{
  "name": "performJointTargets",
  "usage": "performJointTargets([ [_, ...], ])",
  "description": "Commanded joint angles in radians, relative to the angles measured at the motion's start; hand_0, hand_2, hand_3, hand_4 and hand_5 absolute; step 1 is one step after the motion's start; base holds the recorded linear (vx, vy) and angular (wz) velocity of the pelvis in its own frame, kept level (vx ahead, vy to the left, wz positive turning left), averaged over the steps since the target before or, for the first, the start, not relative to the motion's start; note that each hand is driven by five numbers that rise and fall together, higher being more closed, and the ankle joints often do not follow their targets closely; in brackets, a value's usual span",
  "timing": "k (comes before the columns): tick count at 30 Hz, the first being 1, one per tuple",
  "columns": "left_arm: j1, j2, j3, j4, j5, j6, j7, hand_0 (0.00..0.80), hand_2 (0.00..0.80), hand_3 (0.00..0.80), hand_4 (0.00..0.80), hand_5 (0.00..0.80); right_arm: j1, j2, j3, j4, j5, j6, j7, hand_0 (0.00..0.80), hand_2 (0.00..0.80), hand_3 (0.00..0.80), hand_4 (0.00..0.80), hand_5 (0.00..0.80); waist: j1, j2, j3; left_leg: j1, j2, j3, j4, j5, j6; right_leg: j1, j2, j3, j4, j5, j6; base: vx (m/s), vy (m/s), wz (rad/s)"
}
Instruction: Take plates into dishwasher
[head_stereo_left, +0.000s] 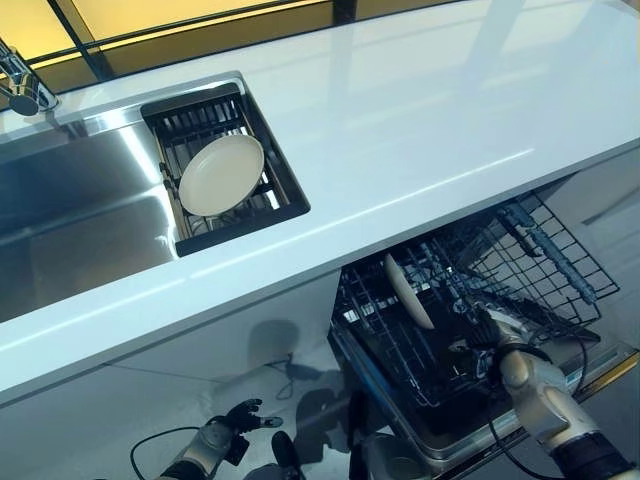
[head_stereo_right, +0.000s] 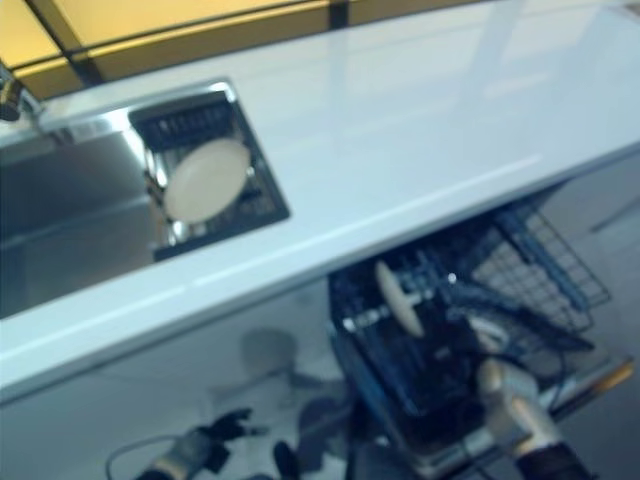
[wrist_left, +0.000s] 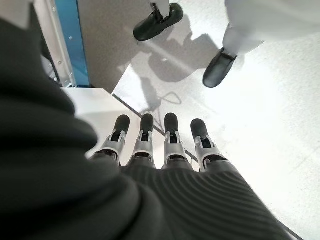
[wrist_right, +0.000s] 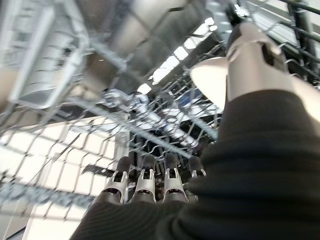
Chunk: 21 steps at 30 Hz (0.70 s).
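Observation:
A cream plate (head_stereo_left: 221, 174) leans in the black drying rack (head_stereo_left: 285, 200) set in the sink. A second cream plate (head_stereo_left: 408, 291) stands on edge in the pulled-out dishwasher rack (head_stereo_left: 545, 250) below the counter. My right hand (head_stereo_left: 503, 335) is down inside that rack, to the right of the standing plate and apart from it. In the right wrist view its fingers (wrist_right: 145, 180) are straight and hold nothing, and the plate (wrist_right: 209, 80) shows past the thumb. My left hand (head_stereo_left: 225, 432) hangs low by the floor, fingers (wrist_left: 170, 135) straight and empty.
A white counter (head_stereo_left: 420, 120) runs over the dishwasher. The steel sink (head_stereo_left: 80, 200) and a tap (head_stereo_left: 20, 85) are at the left. My own black feet (wrist_left: 157, 22) stand on the floor past my left hand.

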Motion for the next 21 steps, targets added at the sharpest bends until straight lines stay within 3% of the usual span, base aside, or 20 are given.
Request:
performJointTargets([
  [1, -0.005, 0.038, 0.042, 0.021, 0.036, -0.010, 0.001, 0.000, 0.000, 0.000, 0.000, 0.000, -0.001, -0.062, -0.083, -0.121, -0.065, -0.037, 0.054, 0.000, 0.000, 0.000, 0.000, 0.000, -0.022, -0.039, -0.017, -0.030, 0.038, 0.039, -0.001, -0.042, 0.000, 0.084, 0.067, 0.020, 0.008, -0.165, 0.045, 0.009, -0.001, -0.08],
  [10, 0.007, 0.062, 0.059, 0.048, 0.066, -0.022, -0.007, 0.000, 0.000, 0.000, 0.000, 0.000, 0.060, -0.156, -0.233, -0.246, -0.053, -0.105, 0.087, 0.000, 0.000, 0.000, 0.000, 0.000, -0.040, -0.065, -0.030, -0.013, 0.042, 0.064, -0.001, -0.052, 0.003, 0.092, 0.074, 0.030, 0.012, -0.167, 0.051, 0.012, -0.002, -0.08],
  [21, 0.021, 0.066, 0.046, 0.053, 0.058, -0.027, -0.001, 0.000, 0.000, 0.000, 0.000, 0.000, 0.082, -0.188, -0.391, -0.323, 0.197, -0.158, -0.101, 0.000, 0.000, 0.000, 0.000, 0.000, -0.055, -0.063, -0.057, 0.002, 0.039, 0.083, -0.001, -0.065, 0.010, 0.102, 0.077, 0.045, 0.011, -0.172, 0.052, 0.004, -0.005, -0.03],
])
